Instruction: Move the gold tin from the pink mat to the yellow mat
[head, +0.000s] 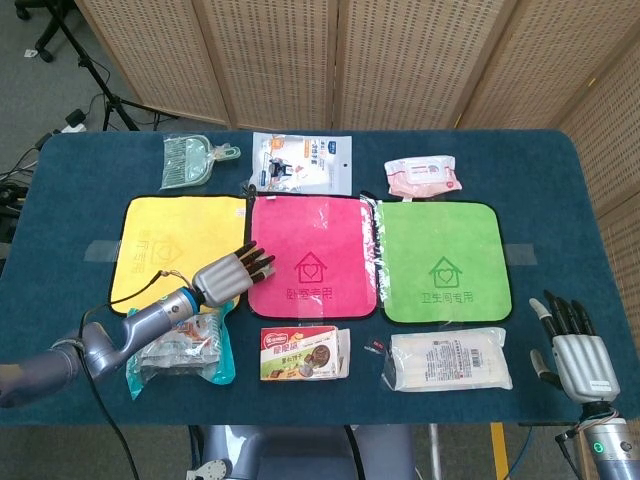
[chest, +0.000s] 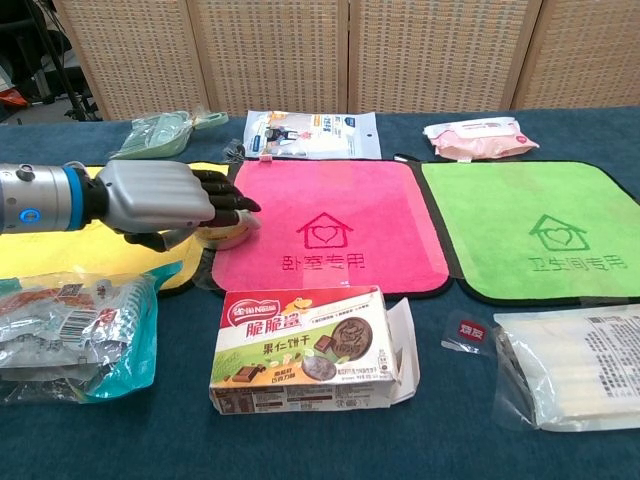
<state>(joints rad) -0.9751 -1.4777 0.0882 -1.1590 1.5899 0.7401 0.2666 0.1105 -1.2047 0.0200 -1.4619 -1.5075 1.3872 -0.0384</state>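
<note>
The gold tin (chest: 226, 233), small, low and round, is seen held under the fingers of the left hand (chest: 165, 203), right at the seam where the pink mat (chest: 335, 225) meets the yellow mat (chest: 60, 255). Only a sliver of the tin is shown in the chest view; in the head view it is hidden by the hand (head: 232, 276). The tin is gripped from above, dark fingertips (chest: 240, 204) draped over its top and a thumb tucked below.

It is judged to be light and rigid, with a smooth metal wall likely to slip under a loose hold; a grasp across the rim, on opposite sides, would be best suited. Little crushing risk is expected.

The right hand (head: 575, 345) is seen well apart at the table's near right corner, fingers spread and nothing held. A biscuit box (chest: 305, 348) lies just in front of the pink mat, a teal snack packet (chest: 85, 335) beside it, and the green mat (chest: 535, 230) further right.
</note>
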